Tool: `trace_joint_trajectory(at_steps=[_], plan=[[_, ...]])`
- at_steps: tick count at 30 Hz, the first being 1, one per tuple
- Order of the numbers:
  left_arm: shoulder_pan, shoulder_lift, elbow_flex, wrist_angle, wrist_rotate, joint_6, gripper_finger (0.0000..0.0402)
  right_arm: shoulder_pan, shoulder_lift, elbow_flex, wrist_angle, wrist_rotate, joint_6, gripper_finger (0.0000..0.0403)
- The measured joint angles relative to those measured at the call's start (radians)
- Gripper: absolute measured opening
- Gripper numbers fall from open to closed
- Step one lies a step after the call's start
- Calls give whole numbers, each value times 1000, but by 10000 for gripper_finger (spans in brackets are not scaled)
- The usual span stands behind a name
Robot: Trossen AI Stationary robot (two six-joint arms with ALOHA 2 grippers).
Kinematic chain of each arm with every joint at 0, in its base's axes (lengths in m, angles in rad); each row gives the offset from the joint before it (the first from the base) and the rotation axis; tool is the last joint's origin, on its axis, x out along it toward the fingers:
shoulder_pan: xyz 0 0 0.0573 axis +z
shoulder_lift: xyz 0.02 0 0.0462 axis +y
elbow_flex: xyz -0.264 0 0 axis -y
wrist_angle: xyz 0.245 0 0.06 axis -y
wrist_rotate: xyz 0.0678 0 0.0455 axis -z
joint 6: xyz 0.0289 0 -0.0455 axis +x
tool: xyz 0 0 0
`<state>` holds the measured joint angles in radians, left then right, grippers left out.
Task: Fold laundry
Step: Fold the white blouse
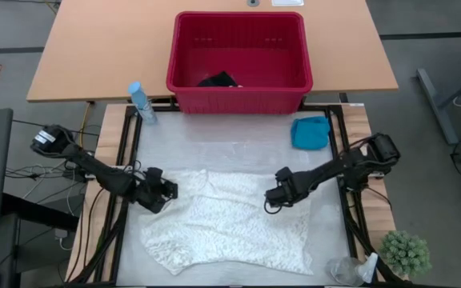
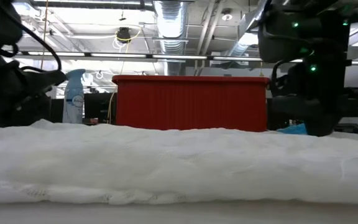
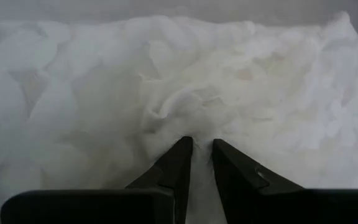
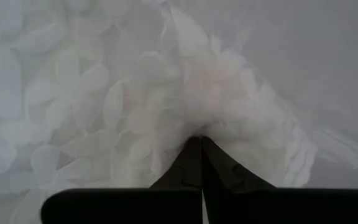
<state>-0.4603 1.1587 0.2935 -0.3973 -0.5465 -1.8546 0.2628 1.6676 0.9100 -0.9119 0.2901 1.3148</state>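
red plastic basket (image 1: 239,60) at twelve o'clock, holding dark garment (image 1: 218,80); left gripper (image 1: 165,192) and right gripper (image 1: 274,197) both pinching cream lacy cloth (image 1: 230,224).

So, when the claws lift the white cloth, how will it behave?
Probably floppy: the white cloth lies wrinkled and bunches at the left claw. Likely light, since it looks thin and lacy. The open weave may snag on the right claw, shut on it.

Table (image 1: 238,148), cream lacy cloth (image 1: 230,228) spread on it, turquoise garment (image 1: 310,132) nr corner
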Motion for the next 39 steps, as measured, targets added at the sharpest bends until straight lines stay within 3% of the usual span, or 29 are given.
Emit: trace_joint_trajectory(at_steps=[20, 25, 35, 39], plan=[[444, -1, 0, -8, 22, 376, 66, -316, -1, 10, 41, 65, -326, 33], [465, -49, -2, -15, 59, 446, 66, -346, -48, 41, 25, 77, -397, 37], [464, -239, -6, -173, 86, 464, 66, -365, -127, 42, -99, 99, -360, 54], [464, -293, -6, -168, 114, 484, 66, -354, -152, 42, -45, 101, -378, 58]])
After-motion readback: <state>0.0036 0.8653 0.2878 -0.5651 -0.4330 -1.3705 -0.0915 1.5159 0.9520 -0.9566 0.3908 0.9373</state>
